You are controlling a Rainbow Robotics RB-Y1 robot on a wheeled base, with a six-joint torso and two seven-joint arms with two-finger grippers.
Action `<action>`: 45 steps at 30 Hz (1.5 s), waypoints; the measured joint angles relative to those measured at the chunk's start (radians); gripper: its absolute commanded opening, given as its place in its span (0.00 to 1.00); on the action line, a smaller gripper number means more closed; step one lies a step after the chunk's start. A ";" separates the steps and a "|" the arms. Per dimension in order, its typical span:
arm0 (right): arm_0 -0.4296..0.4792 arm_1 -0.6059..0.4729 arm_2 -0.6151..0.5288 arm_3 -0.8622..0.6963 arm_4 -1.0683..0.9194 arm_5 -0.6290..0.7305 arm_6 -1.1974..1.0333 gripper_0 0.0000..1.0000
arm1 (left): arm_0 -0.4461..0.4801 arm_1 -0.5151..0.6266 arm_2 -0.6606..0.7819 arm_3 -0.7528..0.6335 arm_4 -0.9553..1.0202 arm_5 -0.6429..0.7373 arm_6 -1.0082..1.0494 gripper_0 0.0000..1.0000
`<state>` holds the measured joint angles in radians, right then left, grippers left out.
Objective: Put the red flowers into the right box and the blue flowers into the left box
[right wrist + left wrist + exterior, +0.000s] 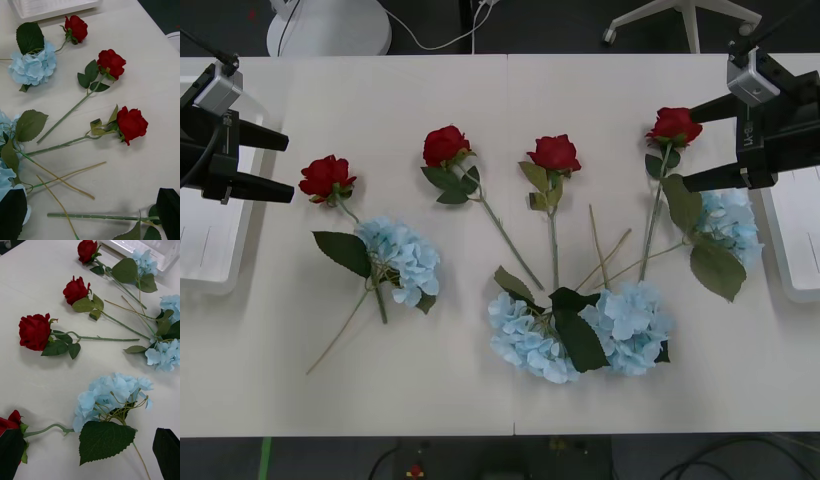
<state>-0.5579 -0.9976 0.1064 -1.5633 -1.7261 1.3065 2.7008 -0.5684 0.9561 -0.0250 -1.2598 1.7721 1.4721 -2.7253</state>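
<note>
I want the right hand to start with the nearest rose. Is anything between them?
Nothing visible lies between the open right hand and the rightmost red rose; its bloom sits beside the fingers on bare table.

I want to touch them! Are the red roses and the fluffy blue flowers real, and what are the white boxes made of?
Probably fake. The red roses look like matte cloth petals on stiff, evenly green plastic stems. The blue flowers look like thin fabric too. The left box and right box seem smooth white plastic.
</note>
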 measured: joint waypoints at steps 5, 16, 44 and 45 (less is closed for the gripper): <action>0.031 -0.018 0.040 0.018 0.015 -0.019 0.000 1.00 | 0.000 0.000 -0.001 0.001 0.000 0.000 0.000 1.00; 0.031 -0.052 0.076 0.018 0.033 -0.025 -0.094 1.00 | -0.003 0.000 -0.032 -0.174 -0.132 -0.030 0.000 1.00; -0.047 0.238 0.076 0.019 0.578 0.255 -2.138 1.00 | -0.006 -0.147 -0.205 -0.356 -0.869 -0.058 1.566 1.00; -0.047 0.250 0.076 0.020 0.598 0.255 -2.148 1.00 | -0.010 -0.160 -0.216 -0.337 -0.889 -0.058 1.629 1.00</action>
<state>-0.6046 -0.7477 0.1827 -1.5434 -1.1280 1.5619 0.5533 -0.5783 0.7958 -0.2411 -1.5969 0.8831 1.4140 -1.0966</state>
